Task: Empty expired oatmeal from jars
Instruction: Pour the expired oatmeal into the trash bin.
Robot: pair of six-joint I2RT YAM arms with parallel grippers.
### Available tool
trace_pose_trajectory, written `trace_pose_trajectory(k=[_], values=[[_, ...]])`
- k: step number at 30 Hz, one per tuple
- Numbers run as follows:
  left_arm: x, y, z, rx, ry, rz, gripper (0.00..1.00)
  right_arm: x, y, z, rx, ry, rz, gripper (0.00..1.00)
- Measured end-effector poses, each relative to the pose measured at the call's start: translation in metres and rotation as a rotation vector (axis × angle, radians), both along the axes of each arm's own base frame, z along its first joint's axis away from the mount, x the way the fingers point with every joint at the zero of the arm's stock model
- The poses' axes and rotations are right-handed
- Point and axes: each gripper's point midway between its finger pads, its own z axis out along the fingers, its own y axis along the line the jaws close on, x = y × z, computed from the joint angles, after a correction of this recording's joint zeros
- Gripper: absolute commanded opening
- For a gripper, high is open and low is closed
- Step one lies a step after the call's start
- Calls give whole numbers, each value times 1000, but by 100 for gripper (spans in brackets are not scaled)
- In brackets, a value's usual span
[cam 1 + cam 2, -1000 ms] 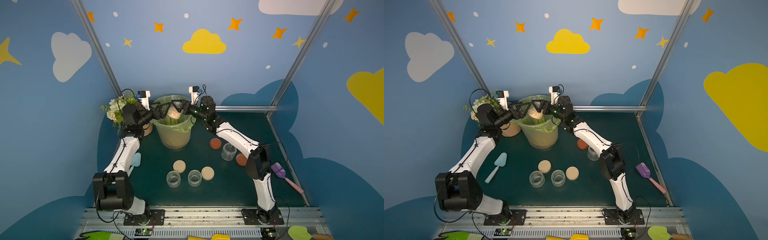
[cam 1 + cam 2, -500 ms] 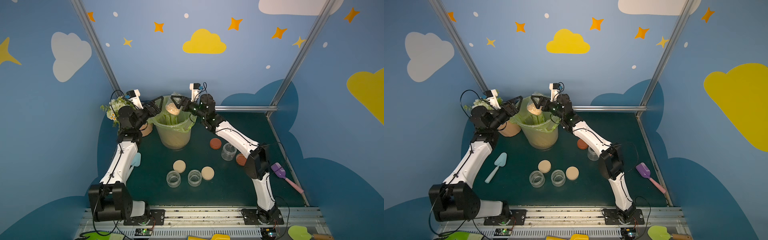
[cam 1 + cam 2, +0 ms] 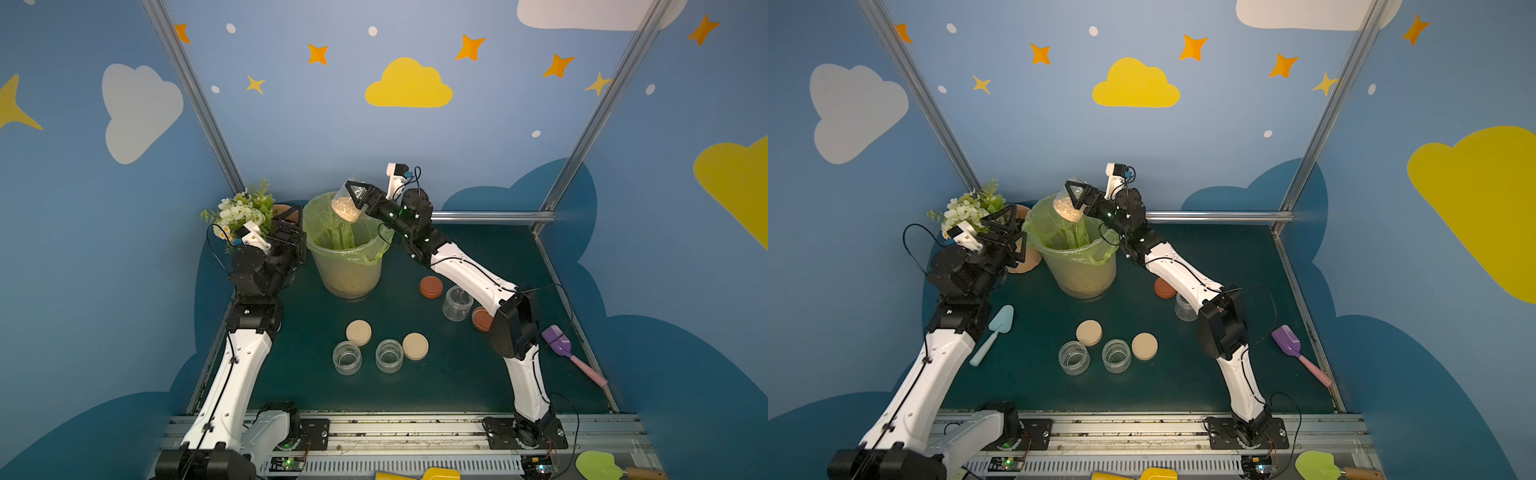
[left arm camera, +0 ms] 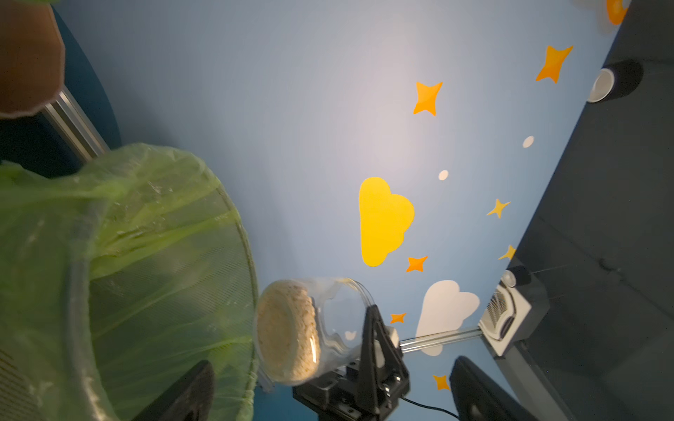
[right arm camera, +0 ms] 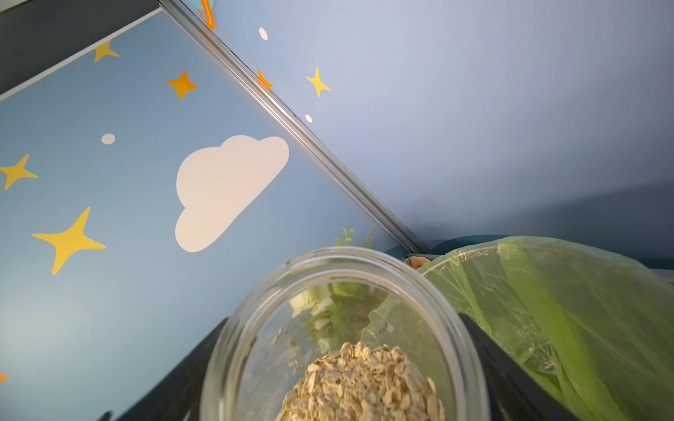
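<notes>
"So why is the right gripper (image 3: 356, 196) clamped on that small clear glass jar (image 3: 348, 201) up there?"

"To hold it tilted above the tall bin lined with a green bag (image 3: 376, 249), so the pale tan flaky oatmeal (image 3: 345, 211), heaped at its low end, drops inside, I'd guess."

"And the left gripper (image 3: 1010, 233)?"

"Jaws wide, holding nothing, parked beside the bin, out of the pour's way."

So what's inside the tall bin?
A green bag lines the bin, and a pale tan layer of oatmeal shows through its lower wall. The bag's folds hide the floor from above. The right hand holds its jar above the rim.
</notes>
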Motion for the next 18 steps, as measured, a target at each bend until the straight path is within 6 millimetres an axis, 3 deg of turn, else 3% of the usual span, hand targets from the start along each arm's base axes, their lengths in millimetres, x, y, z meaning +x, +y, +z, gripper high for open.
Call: trace_pose_trajectory(k=[5, 9, 13, 18], values=[[-11, -24, 12, -167, -4, -40, 100, 1, 1, -6, 12, 8, -21, 12], [6, -47, -5, -266, 63, -67, 100, -3, 5, -4, 33, -5, -26, 12], [24, -56, -28, -335, 129, -48, 100, -13, 12, -5, 41, -24, -20, 12], [37, -65, -34, -400, 148, -38, 100, -22, 21, -9, 35, -32, -8, 12]])
